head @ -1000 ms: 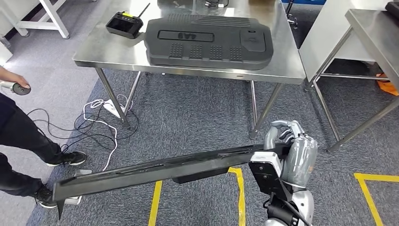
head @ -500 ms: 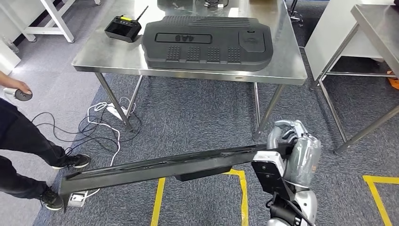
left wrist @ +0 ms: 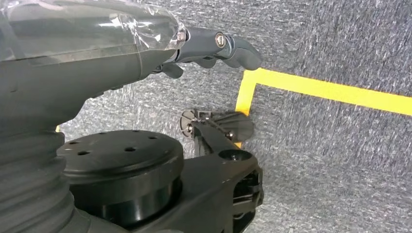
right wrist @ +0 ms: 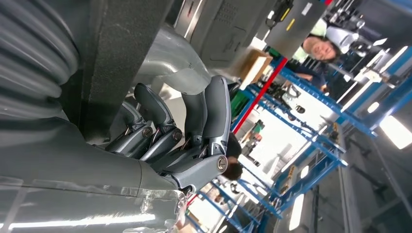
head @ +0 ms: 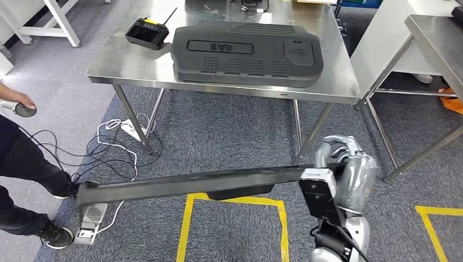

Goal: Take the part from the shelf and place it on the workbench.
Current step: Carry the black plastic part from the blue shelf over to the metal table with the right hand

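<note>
The part is a long, narrow black trim piece, held nearly level above the carpet, its free end reaching left toward a person's feet. My right hand grips its right end, below and in front of the workbench. In the right wrist view the fingers curl round the dark part. The workbench is a steel table ahead of me. My left hand hangs over the carpet with its fingers stretched out and holds nothing.
A large black moulded cover and a black remote controller lie on the workbench. A person stands at the left, near cables and a power strip. Yellow floor tape lies below me. A second steel table stands at the right.
The camera has shifted a little. The part has levelled out: its left end has risen and now points more straight left. My right hand keeps its grip.
</note>
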You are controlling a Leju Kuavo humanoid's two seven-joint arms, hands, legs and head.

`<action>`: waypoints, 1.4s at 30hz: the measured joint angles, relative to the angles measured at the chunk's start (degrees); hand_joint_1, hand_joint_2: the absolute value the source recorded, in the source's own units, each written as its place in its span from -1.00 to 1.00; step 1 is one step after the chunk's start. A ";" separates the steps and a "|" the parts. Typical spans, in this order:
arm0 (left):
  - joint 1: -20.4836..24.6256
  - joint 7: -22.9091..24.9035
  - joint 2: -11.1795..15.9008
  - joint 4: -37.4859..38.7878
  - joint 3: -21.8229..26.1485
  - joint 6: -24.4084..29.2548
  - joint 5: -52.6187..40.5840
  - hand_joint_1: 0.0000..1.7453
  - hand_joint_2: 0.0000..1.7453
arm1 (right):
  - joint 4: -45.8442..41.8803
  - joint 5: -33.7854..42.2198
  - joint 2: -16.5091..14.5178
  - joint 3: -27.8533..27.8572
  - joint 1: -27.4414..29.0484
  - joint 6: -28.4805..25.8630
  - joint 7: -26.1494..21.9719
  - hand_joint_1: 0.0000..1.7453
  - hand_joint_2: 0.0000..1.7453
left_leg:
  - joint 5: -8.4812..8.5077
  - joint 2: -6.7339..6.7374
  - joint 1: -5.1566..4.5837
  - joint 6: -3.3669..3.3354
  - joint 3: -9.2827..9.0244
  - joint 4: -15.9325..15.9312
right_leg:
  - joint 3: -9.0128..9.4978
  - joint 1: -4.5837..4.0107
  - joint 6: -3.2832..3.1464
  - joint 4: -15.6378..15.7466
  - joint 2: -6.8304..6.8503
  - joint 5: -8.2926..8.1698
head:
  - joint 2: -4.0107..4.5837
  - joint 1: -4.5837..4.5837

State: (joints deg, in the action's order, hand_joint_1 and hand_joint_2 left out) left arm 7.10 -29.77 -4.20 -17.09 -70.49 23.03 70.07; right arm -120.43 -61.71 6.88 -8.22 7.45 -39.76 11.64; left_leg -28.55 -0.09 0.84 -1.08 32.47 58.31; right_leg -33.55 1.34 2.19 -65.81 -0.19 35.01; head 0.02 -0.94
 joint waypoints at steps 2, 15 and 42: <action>-0.04 0.09 0.00 -0.01 0.01 0.17 0.07 -1.00 1.00 | 0.15 0.87 0.00 0.86 -0.32 0.01 0.34 1.00 1.00 | -0.19 0.06 -0.25 -0.35 -0.11 0.01 | -4.19 -0.02 0.03 -7.40 0.00 2.32 | 0.00 -0.54; 0.12 0.36 -0.04 -0.49 0.05 0.96 0.19 -1.00 1.00 | 0.95 1.21 0.13 3.79 -2.17 0.02 1.85 1.00 1.00 | -4.75 -0.10 -0.60 2.12 0.87 5.90 | 1.38 -0.54 -2.95 8.08 0.17 -6.45 | 0.00 -0.49; 0.16 1.22 0.00 -0.70 0.07 0.98 0.60 -1.00 1.00 | 3.46 3.22 0.41 7.84 -4.30 0.02 1.67 1.00 1.00 | -2.28 -0.15 -0.60 1.26 -2.22 -0.32 | -0.09 -0.78 -1.75 6.83 -0.03 -6.46 | 0.00 -1.23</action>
State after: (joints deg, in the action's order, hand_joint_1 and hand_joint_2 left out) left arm 7.26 -28.55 -4.20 -17.79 -70.42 24.00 70.67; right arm -116.97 -58.49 7.29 -0.38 3.16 -39.74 13.31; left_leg -30.83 -0.24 0.24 0.18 30.25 57.99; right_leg -33.64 0.56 0.44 -58.98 -0.22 28.55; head 0.02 -2.17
